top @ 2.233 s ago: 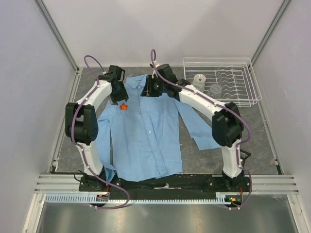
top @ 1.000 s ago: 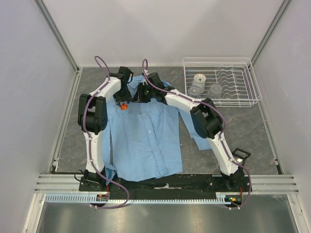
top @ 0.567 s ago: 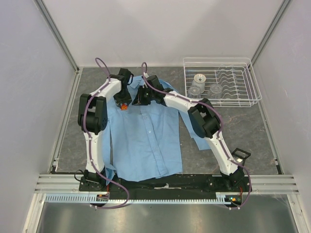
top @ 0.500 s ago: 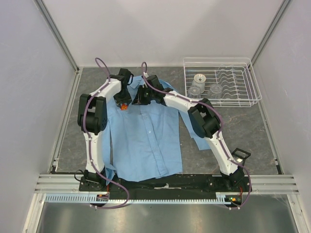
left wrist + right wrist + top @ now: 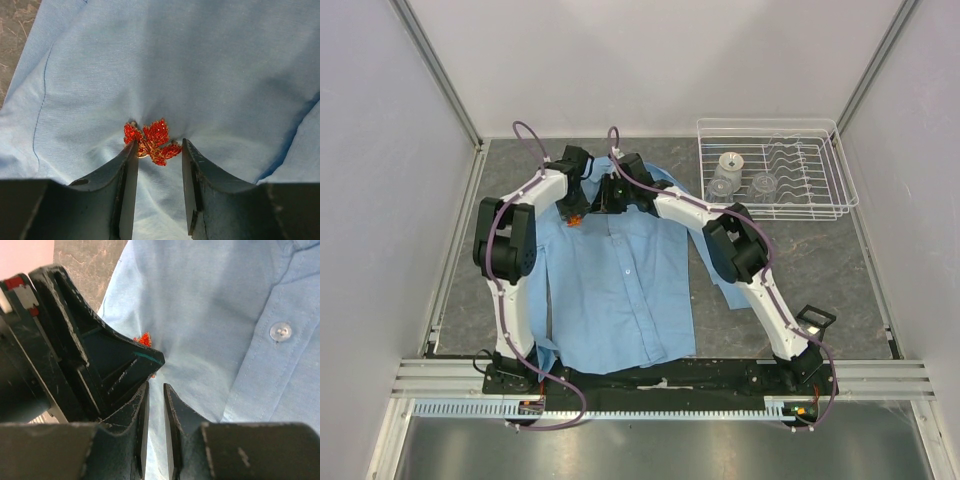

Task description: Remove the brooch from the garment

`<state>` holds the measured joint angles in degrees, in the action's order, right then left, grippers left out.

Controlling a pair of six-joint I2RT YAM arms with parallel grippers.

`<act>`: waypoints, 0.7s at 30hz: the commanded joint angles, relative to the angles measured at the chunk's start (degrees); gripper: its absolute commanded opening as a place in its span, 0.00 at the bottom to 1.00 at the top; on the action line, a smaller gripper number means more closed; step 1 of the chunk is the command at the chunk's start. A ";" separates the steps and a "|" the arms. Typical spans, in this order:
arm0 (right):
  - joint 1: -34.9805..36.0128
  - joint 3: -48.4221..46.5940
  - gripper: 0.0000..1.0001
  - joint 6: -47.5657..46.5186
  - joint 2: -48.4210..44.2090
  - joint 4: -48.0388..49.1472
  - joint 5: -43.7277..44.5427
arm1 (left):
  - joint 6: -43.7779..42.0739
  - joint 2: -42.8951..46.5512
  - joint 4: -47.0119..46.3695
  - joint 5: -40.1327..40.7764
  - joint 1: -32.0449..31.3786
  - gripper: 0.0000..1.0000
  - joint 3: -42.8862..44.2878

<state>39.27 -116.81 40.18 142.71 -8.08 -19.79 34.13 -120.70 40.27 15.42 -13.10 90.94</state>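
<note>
The garment [image 5: 620, 290], a light blue button-up shirt, lies flat on the table. The brooch [image 5: 151, 141], a small orange-red glittery pin, sits on its chest near the collar, and the cloth puckers around it. It also shows in the top view [image 5: 574, 219]. My left gripper [image 5: 159, 145] is open, its two tips straddling the brooch's near edge and resting on the cloth. My right gripper [image 5: 155, 390] presses on the shirt just beside the left one, its jaws a narrow gap apart with cloth showing between. The left finger [image 5: 100, 365] hides most of the brooch [image 5: 144, 339] there.
A white wire dish rack [image 5: 775, 214] stands at the back right with a cup [image 5: 729, 166] and two glasses [image 5: 763, 183] in it. A small black object [image 5: 815, 320] lies near the right arm's base. The shirt's left sleeve spreads under the right arm.
Both grippers have come down from near the collar and closed in on the brooch. The right gripper moved left to sit beside the left one. The shirt has stayed in place.
</note>
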 commanded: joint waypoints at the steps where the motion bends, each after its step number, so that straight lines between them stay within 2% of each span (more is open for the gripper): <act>1: 0.28 -4.38 0.24 -0.90 1.16 2.18 -0.86 | -2.31 2.05 -3.53 -0.56 -0.08 0.17 -1.90; 3: 0.37 -4.74 0.25 -0.55 1.95 4.02 -1.21 | -3.10 3.54 -4.14 -0.74 -0.08 0.09 -2.08; 8: 0.29 -7.46 0.25 -0.02 4.15 4.91 -0.60 | -5.21 5.83 -5.29 -2.50 0.01 0.02 -3.04; 20: 0.20 1.85 0.25 0.86 0.28 10.98 0.11 | -7.15 13.91 -9.60 -3.99 1.24 0.02 -11.74; 21: 0.20 1.94 0.25 0.60 0.20 10.80 -0.51 | -6.97 15.14 -10.29 -3.99 1.24 0.08 -12.88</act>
<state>39.27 -116.88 40.77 145.95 -0.01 -19.51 29.04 -111.09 33.65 11.86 -11.97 80.18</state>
